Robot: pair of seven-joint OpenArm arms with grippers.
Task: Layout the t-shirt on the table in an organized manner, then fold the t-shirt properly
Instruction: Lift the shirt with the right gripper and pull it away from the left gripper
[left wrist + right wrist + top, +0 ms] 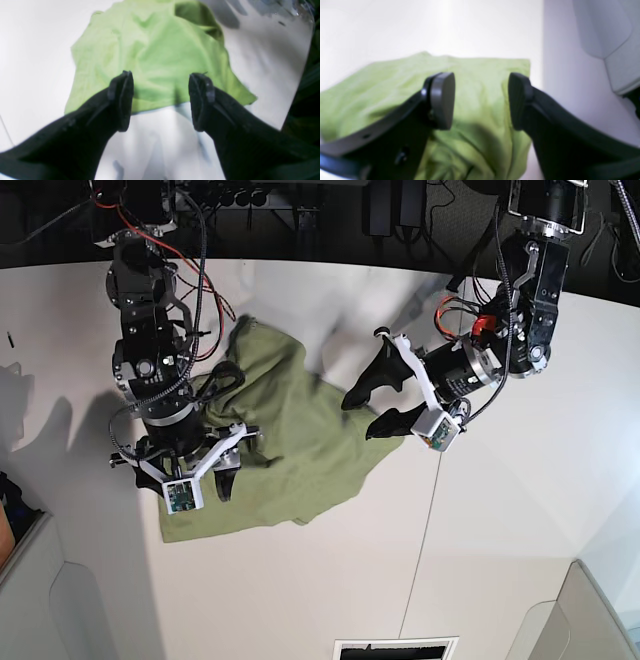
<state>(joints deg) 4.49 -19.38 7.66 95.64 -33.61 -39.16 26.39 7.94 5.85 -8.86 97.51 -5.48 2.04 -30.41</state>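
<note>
The olive-green t-shirt (290,440) lies bunched and wrinkled on the white table (500,530), left of centre in the base view. My left gripper (357,416) hovers at the shirt's right edge, open, with nothing between its fingers. In the left wrist view that gripper (161,100) stands wide over the hem of the t-shirt (155,50), with the bare table (37,50) beside it. My right gripper (185,478) sits over the shirt's lower left corner. In the right wrist view this gripper (481,100) is open above the t-shirt (382,82), gripping no cloth.
A thin dark seam (430,510) runs down the tabletop right of the shirt. Cables and dark equipment (300,210) lie beyond the far edge. Grey objects stand at the lower left (20,580) and lower right (600,610) corners, and a slot (395,648) sits at the front edge.
</note>
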